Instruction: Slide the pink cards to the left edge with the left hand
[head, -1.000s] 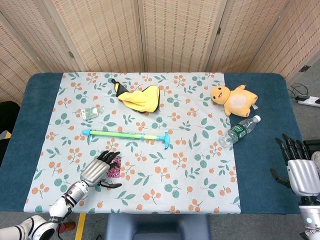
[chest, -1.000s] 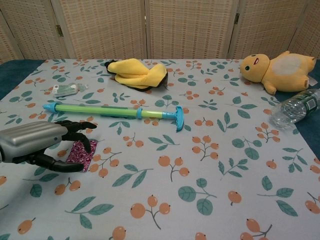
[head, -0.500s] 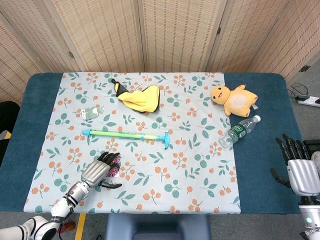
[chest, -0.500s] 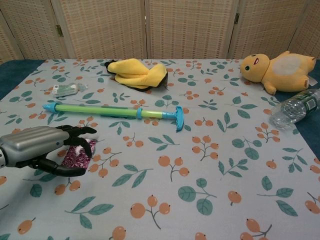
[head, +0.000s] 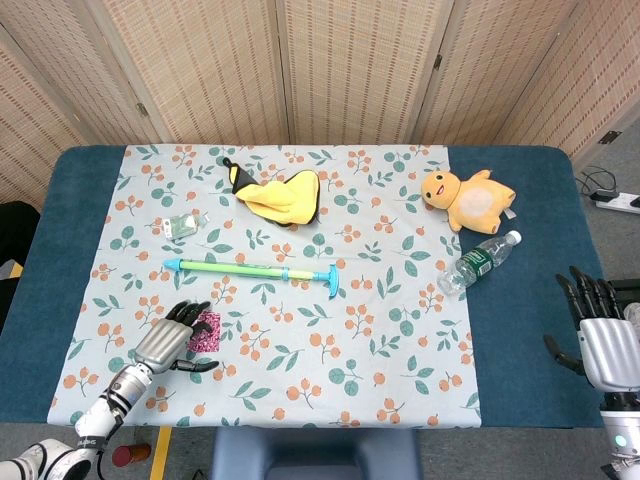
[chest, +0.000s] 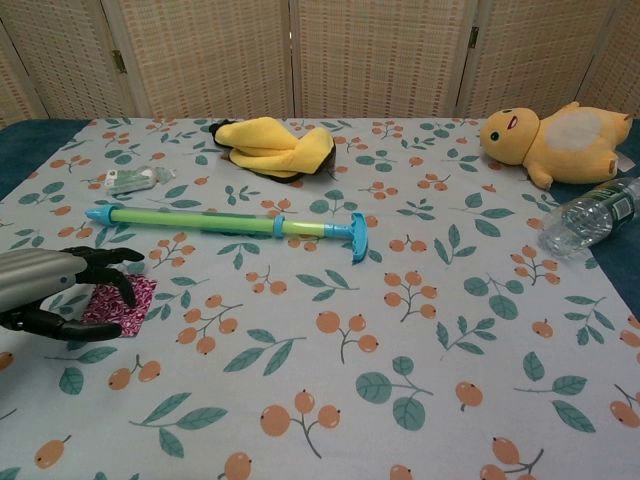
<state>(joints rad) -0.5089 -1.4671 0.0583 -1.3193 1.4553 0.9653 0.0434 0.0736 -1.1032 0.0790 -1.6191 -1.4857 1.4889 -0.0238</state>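
Observation:
The pink cards (head: 206, 331) (chest: 121, 302) lie flat on the floral cloth, left of centre near the front. My left hand (head: 165, 343) (chest: 55, 290) rests on them from the left, its dark fingers (chest: 112, 268) bent down over the cards' far part and the thumb below them. Part of the cards is hidden under those fingers. My right hand (head: 603, 340) stands over the blue table surface at the far right, fingers spread and holding nothing; the chest view does not show it.
A green and blue pump stick (head: 252, 269) lies just behind the cards. Further back are a yellow cloth toy (head: 278, 193) and a small packet (head: 182, 225). A yellow plush (head: 467, 198) and a plastic bottle (head: 479, 261) lie at the right. The cloth's left border (head: 78, 330) meets blue table.
My left hand has drawn leftward across the cloth, and the pink cards have slid left with it under the fingers. The right hand has hardly moved.

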